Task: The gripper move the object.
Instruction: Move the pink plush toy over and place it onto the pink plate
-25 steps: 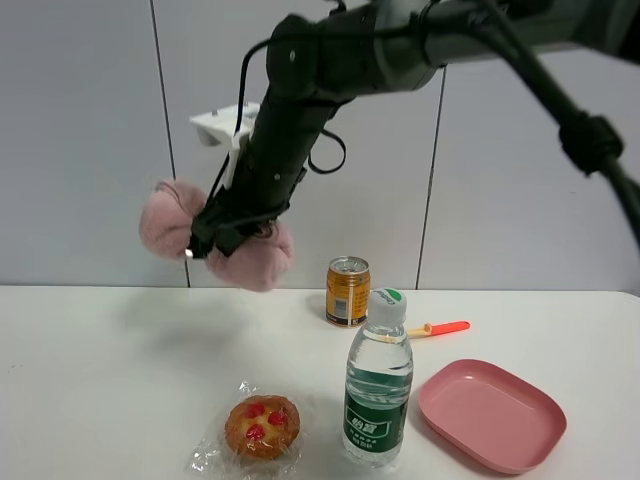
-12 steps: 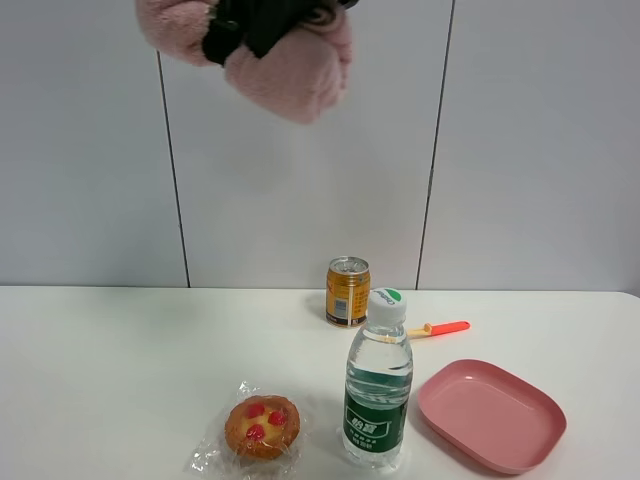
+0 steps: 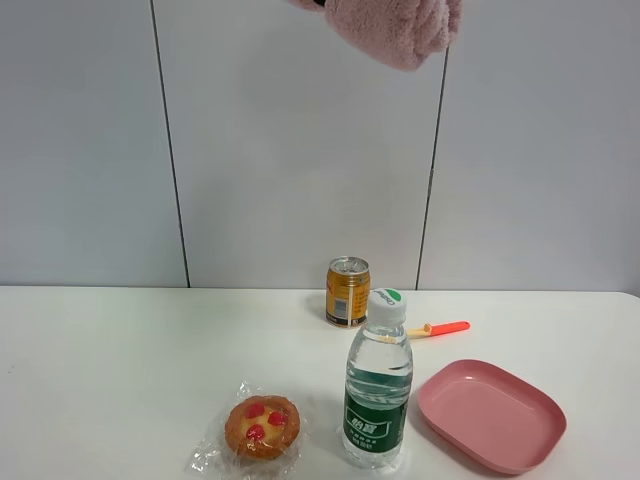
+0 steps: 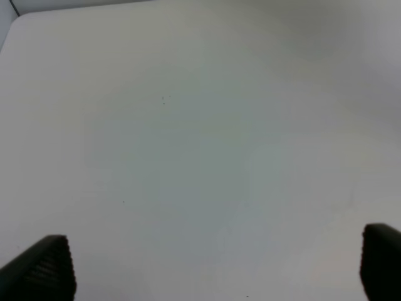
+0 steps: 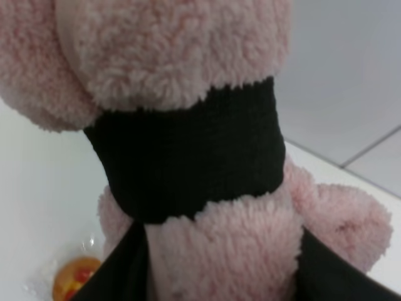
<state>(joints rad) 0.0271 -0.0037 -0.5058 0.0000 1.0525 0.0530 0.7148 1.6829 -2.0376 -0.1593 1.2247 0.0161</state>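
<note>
Plush toy (image 3: 400,30) is dangling high, right gripper (image 5: 225,269) fingers (image 5: 128,269) pinching soft fur; slipping out could be toppling the bottle (image 3: 378,385).

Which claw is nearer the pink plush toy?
Right. The right claw is clamped on the pink plush toy, held high above the table. The left claw is open over bare table, with no toy in its view.

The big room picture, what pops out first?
A pink fluffy toy hangs at the very top edge, high above the white table. In the right wrist view it fills the picture, a black band around its middle, gripped by the right claw. Down front stands a water bottle, with a pink tray beside it.
</note>
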